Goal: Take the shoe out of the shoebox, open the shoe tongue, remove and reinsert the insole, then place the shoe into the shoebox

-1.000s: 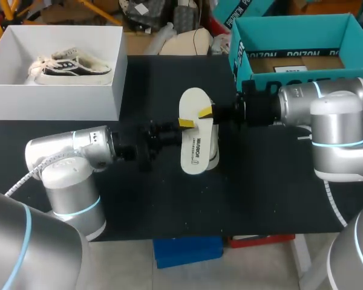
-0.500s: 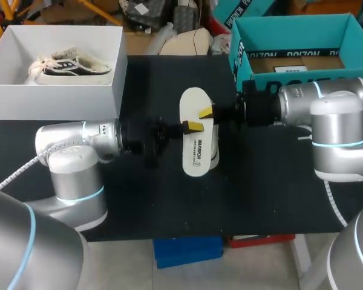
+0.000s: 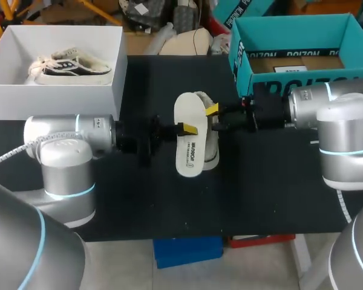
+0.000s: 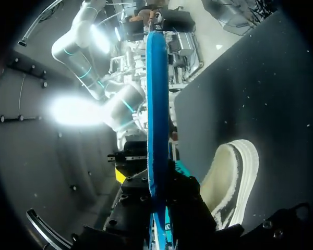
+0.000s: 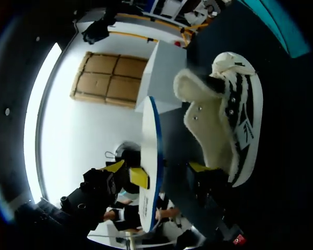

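One insole [image 3: 189,145] hangs over the shoe [image 3: 213,150] — white box [image 3: 54,99], teal box [image 3: 290,35] behind

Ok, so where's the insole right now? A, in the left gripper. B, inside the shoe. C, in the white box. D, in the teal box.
A: the left gripper is shut on the insole, holding it above the table, out of the shoe.
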Controlling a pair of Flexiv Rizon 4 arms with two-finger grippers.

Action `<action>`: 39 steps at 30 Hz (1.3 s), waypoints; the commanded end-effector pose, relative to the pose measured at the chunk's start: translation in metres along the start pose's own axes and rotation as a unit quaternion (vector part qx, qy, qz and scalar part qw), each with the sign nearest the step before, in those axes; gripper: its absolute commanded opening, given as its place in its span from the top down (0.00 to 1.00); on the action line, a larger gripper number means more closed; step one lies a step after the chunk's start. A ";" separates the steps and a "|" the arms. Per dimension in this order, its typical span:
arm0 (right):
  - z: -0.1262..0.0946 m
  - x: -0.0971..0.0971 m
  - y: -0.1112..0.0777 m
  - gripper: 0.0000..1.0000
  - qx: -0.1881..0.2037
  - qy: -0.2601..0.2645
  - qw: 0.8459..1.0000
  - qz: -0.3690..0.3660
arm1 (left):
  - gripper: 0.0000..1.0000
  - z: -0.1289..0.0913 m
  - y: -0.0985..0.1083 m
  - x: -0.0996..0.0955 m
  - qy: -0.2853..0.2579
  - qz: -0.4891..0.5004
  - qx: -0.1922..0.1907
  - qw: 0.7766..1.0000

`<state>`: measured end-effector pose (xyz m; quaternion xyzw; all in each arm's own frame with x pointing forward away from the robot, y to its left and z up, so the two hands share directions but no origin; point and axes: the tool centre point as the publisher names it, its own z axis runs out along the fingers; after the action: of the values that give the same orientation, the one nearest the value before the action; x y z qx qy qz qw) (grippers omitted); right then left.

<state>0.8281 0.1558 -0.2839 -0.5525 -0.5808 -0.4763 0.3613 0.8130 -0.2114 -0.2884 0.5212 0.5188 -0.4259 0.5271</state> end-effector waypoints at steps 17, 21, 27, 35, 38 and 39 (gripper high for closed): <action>-0.065 0.013 -0.045 0.00 -0.090 -0.177 0.980 0.019 | 1.00 -0.031 -0.065 0.006 0.097 -0.105 0.049 0.989; -0.065 0.013 -0.045 0.00 -0.090 -0.177 0.980 0.019 | 1.00 -0.031 -0.065 0.006 0.097 -0.105 0.049 0.989; -0.067 0.010 -0.044 0.00 -0.077 -0.191 0.979 0.005 | 1.00 -0.036 -0.069 0.008 0.096 -0.140 0.064 0.983; -0.090 0.015 -0.057 0.00 -0.048 -0.203 0.977 -0.044 | 1.00 -0.046 -0.088 0.021 0.135 -0.201 0.102 0.965; -0.097 0.021 -0.067 0.00 -0.037 -0.202 0.976 -0.068 | 1.00 -0.043 -0.091 0.020 0.141 -0.207 0.112 0.962; -0.099 0.024 -0.070 0.00 -0.034 -0.203 0.976 -0.075 | 1.00 -0.041 -0.091 0.020 0.145 -0.211 0.117 0.960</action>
<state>0.7594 0.0913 -0.2591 -0.6088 -0.6629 -0.3974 0.1790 0.7163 -0.1743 -0.3168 0.5043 0.6297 -0.5106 0.2974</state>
